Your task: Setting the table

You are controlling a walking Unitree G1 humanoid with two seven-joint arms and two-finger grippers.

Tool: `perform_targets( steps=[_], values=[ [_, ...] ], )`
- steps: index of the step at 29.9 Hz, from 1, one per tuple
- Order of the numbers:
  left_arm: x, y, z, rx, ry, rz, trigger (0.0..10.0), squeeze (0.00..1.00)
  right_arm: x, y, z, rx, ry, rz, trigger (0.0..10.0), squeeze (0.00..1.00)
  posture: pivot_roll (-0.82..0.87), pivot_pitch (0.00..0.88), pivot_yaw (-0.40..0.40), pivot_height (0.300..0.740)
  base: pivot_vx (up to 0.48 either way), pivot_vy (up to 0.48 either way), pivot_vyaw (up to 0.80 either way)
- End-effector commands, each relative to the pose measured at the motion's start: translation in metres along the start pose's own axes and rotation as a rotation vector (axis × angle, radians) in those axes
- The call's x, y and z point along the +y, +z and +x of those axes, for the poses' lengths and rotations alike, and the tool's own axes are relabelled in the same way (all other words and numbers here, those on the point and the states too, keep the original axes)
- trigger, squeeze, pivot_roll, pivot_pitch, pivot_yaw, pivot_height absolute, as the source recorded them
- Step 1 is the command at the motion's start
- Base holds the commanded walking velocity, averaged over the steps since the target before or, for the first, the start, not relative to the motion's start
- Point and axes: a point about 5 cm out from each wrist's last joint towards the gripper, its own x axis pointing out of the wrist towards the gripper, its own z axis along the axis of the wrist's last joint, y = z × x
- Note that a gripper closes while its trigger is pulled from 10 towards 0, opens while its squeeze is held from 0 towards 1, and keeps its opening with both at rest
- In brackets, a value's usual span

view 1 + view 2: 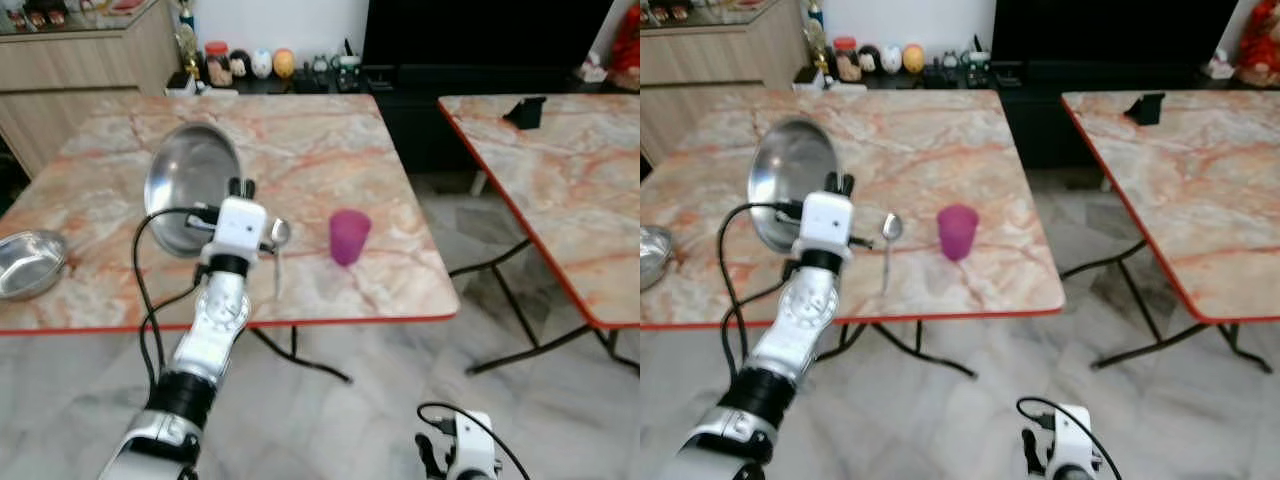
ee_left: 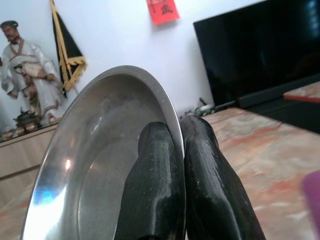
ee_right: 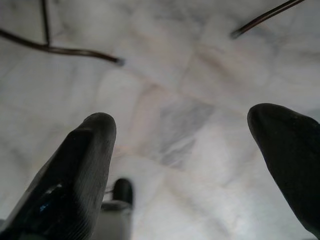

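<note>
While our left gripper pinches the rim of a steel plate at centre left of the left eye view, the plate stands tilted above the marble table. A spoon lies just right of the arm, a purple cup right of that, and a steel bowl sits at the left edge. Our right gripper hangs low at the bottom of the frame, over the floor.

From the right eye, we see the same layout a little further left in the frame: plate upper left, spoon and cup at centre, and a second table at right.

Through the left wrist camera, our two black fingers are pressed together on the plate's edge at lower centre, one on each face, with the plate filling the left half and the cup's rim at the far right edge.

Through the right wrist camera, the fingers stand spread wide at lower left and right, holding nothing, above pale tiles.

We judge the step in hand to be placing the plate. Next, it needs lowering flat onto the table left of the spoon, then releasing.
</note>
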Motion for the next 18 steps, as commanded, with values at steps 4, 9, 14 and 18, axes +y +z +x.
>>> perform_targets(
  steps=[4,9,14,18],
  values=[
    [0.011,0.012,0.008,-0.056,0.041,0.025,10.0,0.00,0.001,0.000,0.000,0.001,-0.008,0.006,10.0,0.00,0.05,0.000,-0.050,0.740,0.000,-0.472,0.00],
    [0.013,0.015,0.010,-0.070,0.048,0.038,10.0,0.00,0.001,0.000,0.001,0.010,-0.005,0.002,10.0,0.00,0.05,0.000,-0.052,0.740,0.000,-0.472,0.00],
    [0.015,0.017,0.010,-0.081,0.052,0.056,10.0,0.00,0.001,0.000,0.001,0.013,-0.005,-0.013,10.0,0.00,0.05,0.000,-0.052,0.740,0.000,-0.472,0.15],
    [0.015,0.020,0.010,-0.091,0.061,0.065,10.0,0.00,0.002,0.000,0.001,0.009,-0.009,-0.017,10.0,0.00,0.05,0.000,-0.052,0.740,0.000,-0.472,0.78]
  ],
)
